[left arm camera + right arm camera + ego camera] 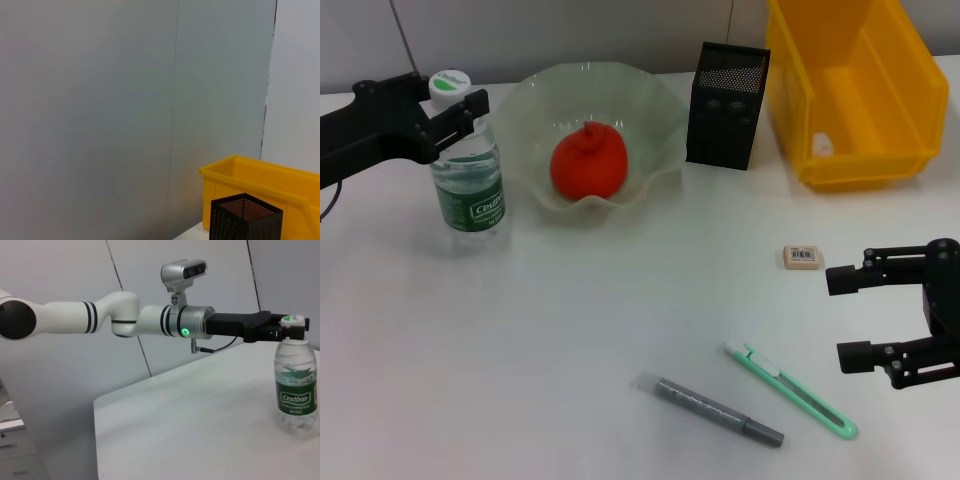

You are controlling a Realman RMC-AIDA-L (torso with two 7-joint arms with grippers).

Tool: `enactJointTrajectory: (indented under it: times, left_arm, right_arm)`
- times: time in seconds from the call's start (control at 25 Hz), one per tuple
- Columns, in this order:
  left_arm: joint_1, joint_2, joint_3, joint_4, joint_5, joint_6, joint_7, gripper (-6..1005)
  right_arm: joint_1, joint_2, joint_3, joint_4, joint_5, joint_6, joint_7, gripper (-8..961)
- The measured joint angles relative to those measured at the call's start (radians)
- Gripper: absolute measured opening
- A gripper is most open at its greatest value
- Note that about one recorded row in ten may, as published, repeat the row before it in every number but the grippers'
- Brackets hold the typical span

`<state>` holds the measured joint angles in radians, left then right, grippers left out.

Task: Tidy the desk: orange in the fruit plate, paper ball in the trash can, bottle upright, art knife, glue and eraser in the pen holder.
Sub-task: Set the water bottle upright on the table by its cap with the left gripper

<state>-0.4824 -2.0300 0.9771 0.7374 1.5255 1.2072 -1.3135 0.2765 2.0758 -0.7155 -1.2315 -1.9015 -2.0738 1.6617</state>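
Observation:
The clear bottle (467, 175) with a green label stands upright at the left of the table, also seen in the right wrist view (296, 385). My left gripper (455, 100) is shut on its neck just under the white cap. The orange (588, 162) lies in the pale green fruit plate (650, 105). The black mesh pen holder (725, 105) stands beside the yellow trash can (855, 165), where the white paper ball (822, 145) lies. The eraser (802, 257), green art knife (790, 388) and grey glue stick (710, 408) lie on the table. My right gripper (848, 318) hovers open right of them.
The left wrist view shows only the wall, the yellow bin (260, 185) and the pen holder (245, 217). The white table (570, 330) stretches bare between the bottle and the glue stick.

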Motion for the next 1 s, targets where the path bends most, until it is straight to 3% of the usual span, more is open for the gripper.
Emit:
enactJointTrajectory:
  times: [0.2,0.4,1.0]
  left_arm:
    - [0.008,-0.003,-0.005,0.001,-0.001,0.000,0.003,443]
    - [0.012,-0.029,-0.039,0.002,-0.002,0.011,0.048,443]
    - [0.023,-0.035,-0.041,-0.033,-0.001,-0.010,0.052,444]
  right_arm:
    - [0.001,0.000,0.001,0.002,0.000,0.000,0.000,772]
    - [0.004,0.000,-0.001,0.006,-0.001,0.000,-0.001,772]
    - [0.007,0.000,-0.002,0.019,-0.003,0.002,-0.008,771]
